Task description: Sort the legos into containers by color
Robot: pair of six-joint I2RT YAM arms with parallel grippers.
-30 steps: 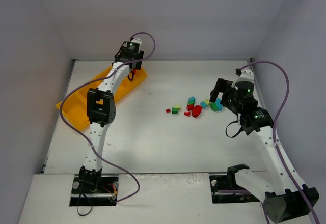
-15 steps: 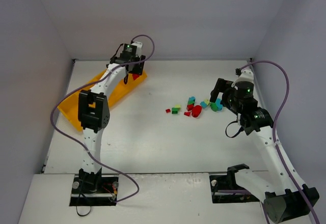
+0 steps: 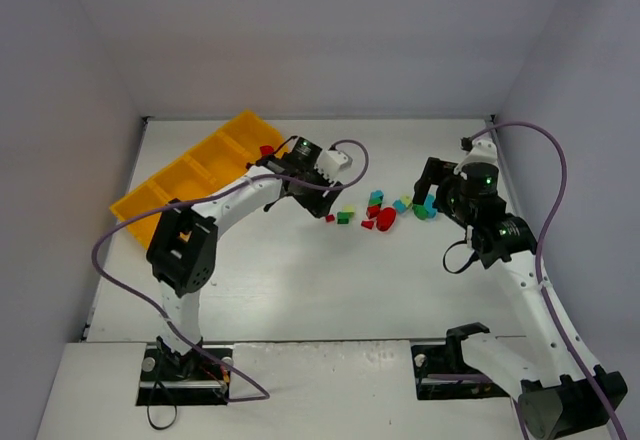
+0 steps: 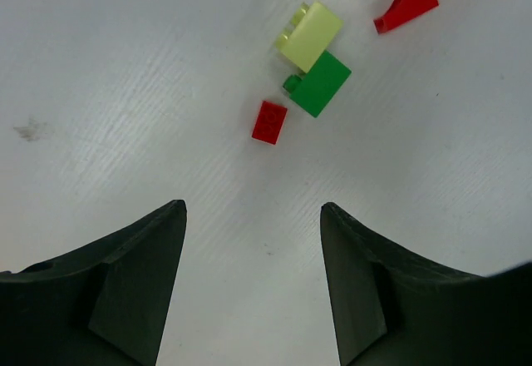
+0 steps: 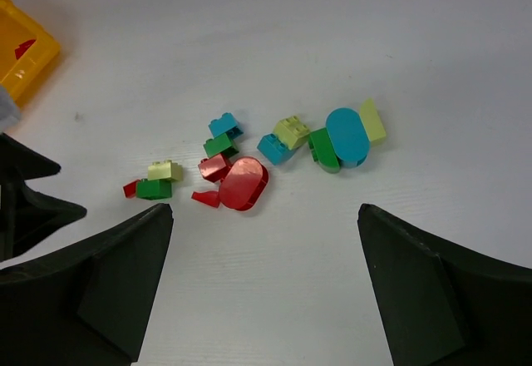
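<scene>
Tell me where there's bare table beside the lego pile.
Bare white tabletop runs from the small plastic lego bricks toward the arm bases, and behind them toward the back wall. Crowded from the small red square brick to the light-blue oval piece.

No readable text, labels, brands or numbers anywhere, not on legos [image 3: 386, 218], tray [image 3: 215, 150] or tabletop [image 3: 300, 270].
</scene>
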